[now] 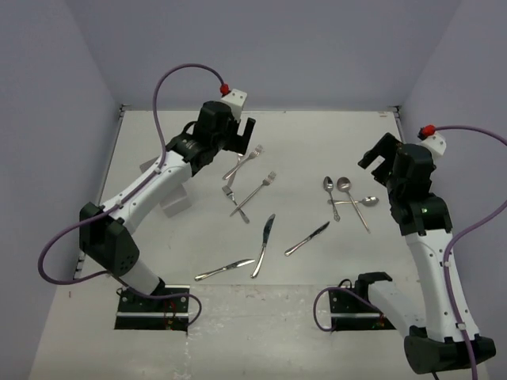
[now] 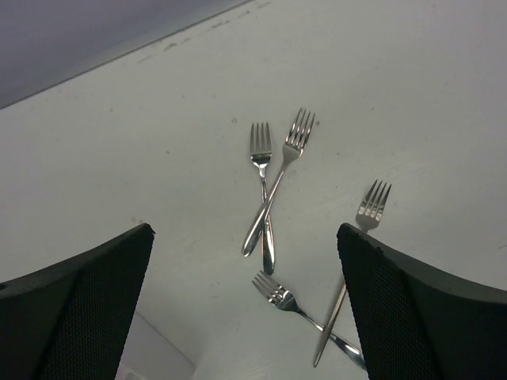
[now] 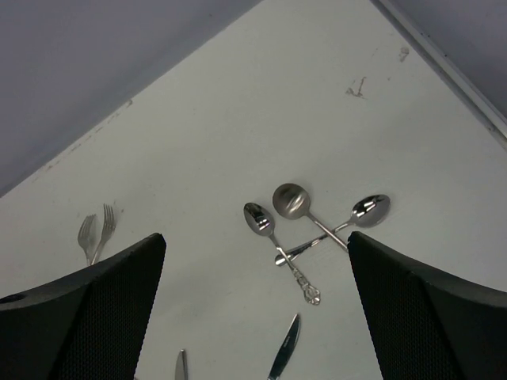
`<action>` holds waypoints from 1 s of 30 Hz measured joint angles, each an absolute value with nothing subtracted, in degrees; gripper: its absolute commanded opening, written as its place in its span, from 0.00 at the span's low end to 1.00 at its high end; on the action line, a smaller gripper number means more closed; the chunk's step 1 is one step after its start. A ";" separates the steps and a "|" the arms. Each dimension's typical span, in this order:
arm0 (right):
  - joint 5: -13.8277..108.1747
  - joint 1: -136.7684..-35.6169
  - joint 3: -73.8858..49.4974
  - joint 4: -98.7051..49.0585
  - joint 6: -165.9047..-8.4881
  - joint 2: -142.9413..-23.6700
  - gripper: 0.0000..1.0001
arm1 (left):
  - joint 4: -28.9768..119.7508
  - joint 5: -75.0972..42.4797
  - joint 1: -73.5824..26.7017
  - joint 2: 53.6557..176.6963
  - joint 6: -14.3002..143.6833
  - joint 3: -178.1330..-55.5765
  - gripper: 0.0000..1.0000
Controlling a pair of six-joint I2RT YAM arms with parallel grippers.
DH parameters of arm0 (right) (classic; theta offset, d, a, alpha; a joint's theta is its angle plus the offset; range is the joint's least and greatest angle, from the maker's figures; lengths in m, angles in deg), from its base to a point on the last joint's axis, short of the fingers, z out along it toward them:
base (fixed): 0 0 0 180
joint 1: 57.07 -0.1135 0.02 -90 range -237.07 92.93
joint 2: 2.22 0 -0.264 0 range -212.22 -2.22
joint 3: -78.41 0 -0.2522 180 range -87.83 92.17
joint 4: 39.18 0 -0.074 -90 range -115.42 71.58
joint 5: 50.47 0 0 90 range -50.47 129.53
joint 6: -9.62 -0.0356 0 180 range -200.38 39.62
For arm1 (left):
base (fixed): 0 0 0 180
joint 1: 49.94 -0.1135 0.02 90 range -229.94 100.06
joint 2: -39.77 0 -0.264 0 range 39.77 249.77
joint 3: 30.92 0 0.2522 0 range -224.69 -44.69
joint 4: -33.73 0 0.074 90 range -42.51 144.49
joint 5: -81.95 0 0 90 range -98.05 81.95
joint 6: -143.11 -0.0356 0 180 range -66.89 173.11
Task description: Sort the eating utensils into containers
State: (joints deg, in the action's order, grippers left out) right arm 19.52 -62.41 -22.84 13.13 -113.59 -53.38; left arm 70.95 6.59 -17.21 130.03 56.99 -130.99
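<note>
Slim silver metal forks [image 1: 247, 178], table knives [image 1: 264, 237] and round-bowled spoons [image 1: 346, 194] all lie loose on the white table [image 1: 317, 134], none visibly in the light grey plastic cutlery holder [image 1: 176, 203] beneath the left arm; left gripper [image 1: 244, 136] and right gripper [image 1: 380, 157] hover wide open, empty.

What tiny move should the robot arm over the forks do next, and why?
Probably lower the left gripper onto the crossed forks just below it. Its jaws stand wide open and empty, and that pair lies between its fingers in the wrist view.
</note>
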 measured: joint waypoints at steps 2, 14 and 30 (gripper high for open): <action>20.35 -62.39 -23.82 12.21 -113.31 -52.81 0.99 | 71.04 6.35 -17.17 131.80 56.53 -129.70 1.00; 24.05 -62.39 -27.06 8.40 -110.73 -52.27 0.99 | 65.60 -0.71 -11.59 138.66 47.75 -125.24 1.00; 24.11 -62.39 -28.41 8.40 -109.88 -55.57 0.99 | 64.94 -6.38 -9.84 154.97 43.55 -125.30 0.85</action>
